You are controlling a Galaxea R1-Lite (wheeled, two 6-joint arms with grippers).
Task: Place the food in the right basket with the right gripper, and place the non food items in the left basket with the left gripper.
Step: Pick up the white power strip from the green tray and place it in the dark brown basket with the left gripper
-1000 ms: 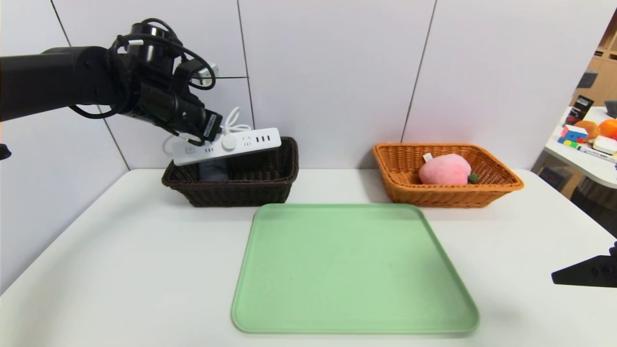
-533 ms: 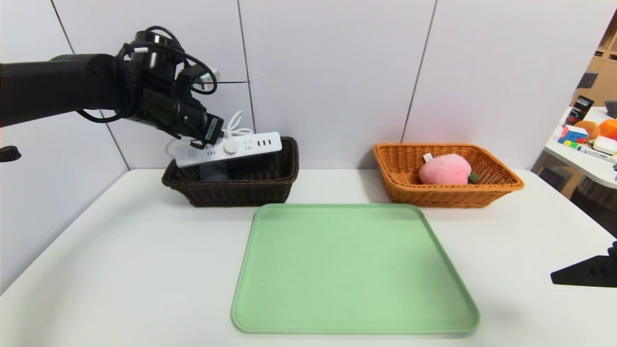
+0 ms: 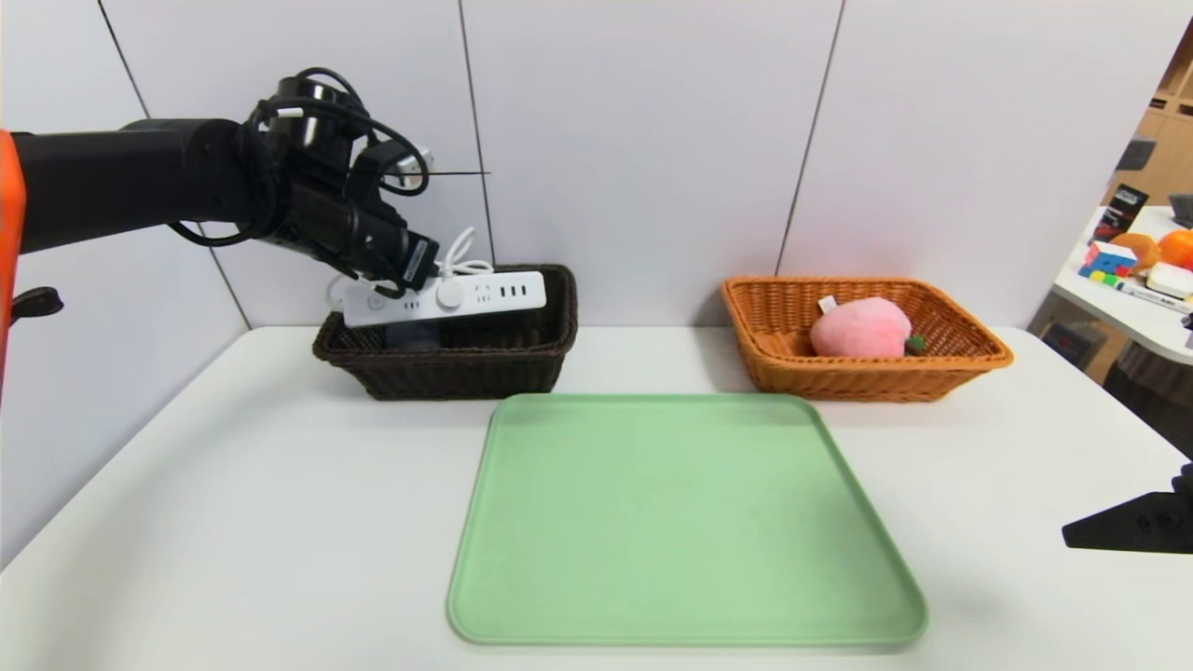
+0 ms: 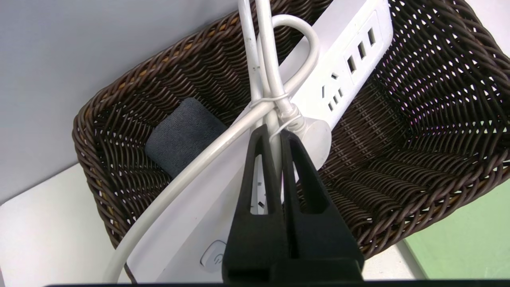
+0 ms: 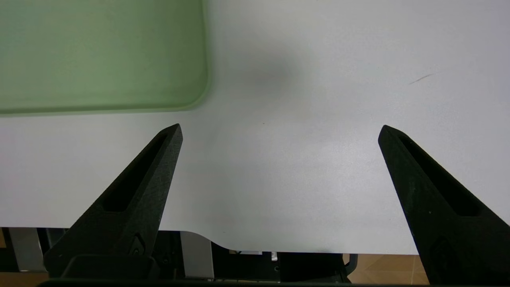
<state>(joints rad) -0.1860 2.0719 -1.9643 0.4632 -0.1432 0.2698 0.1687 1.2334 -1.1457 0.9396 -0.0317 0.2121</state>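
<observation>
Power strip (image 3: 508,292), long and white with dark slots, a round plug and a looped cord (image 4: 265,59), is slanting over the dark brown basket (image 3: 466,376), above a dark grey towel (image 4: 185,133). The left gripper (image 4: 275,133) is pinching the cord between its jaws. Off to the right, the right gripper (image 5: 281,133) is hovering over the worktop (image 5: 287,179), jaws spread wide.

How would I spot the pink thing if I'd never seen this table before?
Find the green tray; behind it stand two woven baskets. In the orange-tan one, on the robot's right, lies a plump, fuzzy pink peach. Its green leaf and small white tag set it apart.
</observation>
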